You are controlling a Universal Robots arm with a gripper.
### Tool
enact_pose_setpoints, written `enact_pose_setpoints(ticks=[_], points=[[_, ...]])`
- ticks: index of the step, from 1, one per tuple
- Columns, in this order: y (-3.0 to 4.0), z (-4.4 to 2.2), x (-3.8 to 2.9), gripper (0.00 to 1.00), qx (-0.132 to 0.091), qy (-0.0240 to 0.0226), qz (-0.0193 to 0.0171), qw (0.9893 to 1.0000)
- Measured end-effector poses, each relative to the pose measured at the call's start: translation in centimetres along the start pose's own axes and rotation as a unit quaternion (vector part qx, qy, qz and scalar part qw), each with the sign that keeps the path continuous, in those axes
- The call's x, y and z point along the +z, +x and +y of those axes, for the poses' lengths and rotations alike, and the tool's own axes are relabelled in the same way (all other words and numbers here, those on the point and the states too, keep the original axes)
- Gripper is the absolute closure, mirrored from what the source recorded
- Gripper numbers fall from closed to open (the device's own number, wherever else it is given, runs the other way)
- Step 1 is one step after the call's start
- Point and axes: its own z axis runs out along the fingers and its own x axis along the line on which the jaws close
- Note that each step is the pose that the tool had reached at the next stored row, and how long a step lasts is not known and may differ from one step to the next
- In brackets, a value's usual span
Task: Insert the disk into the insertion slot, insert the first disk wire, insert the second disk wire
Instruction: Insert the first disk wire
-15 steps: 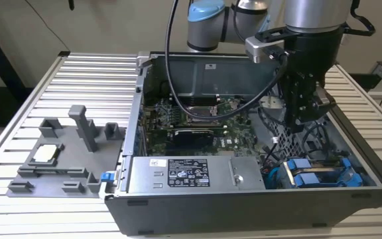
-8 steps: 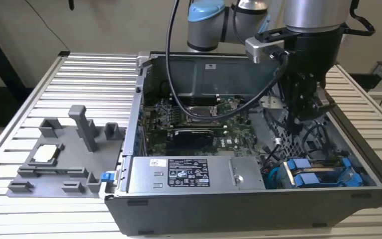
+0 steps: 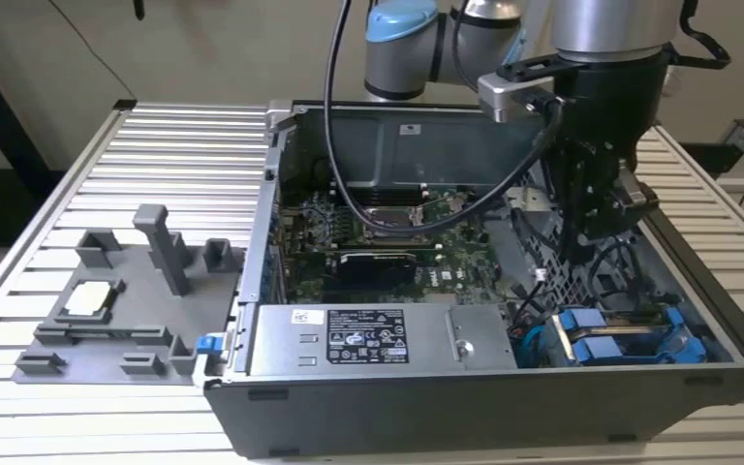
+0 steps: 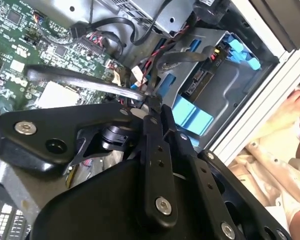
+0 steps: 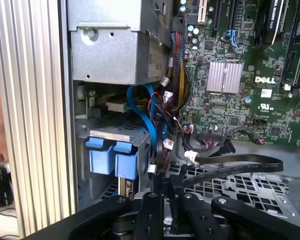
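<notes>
Fingers [image 5: 157,200] clamped on black disk wire [image 5: 240,165] (long axis crosswise to fingers), over perforated cage [image 5: 250,189].

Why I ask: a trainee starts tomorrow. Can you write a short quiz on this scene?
1. True or false: the gripper is down inside the computer case.
2. What does the gripper hold? A) a screwdriver B) a black flat wire C) a blue-framed disk
3. Fill in: the disk carriers in the drive cage are coloured ____.
Key: 1 true; 2 B; 3 blue.
</notes>
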Motion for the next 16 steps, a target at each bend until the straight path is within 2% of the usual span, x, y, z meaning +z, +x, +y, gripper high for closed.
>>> enact_pose_setpoints(ticks=[1, 2, 9, 11, 16], points=[[0.0, 0.02, 0.01, 0.82, 0.0, 0.0004, 0.0005, 1.0], [-0.01, 0.04, 0.03, 0.76, 0.0, 0.0009, 0.0006, 1.0], [-0.05, 0.13, 0.19, 0.76, 0.001, 0.0035, 0.0008, 1.0], [-0.06, 0.13, 0.19, 0.84, 0.001, 0.0035, 0.0007, 1.0], [0.0, 0.14, 0.21, 0.84, 0.001, 0.0035, 0.0007, 1.0]])
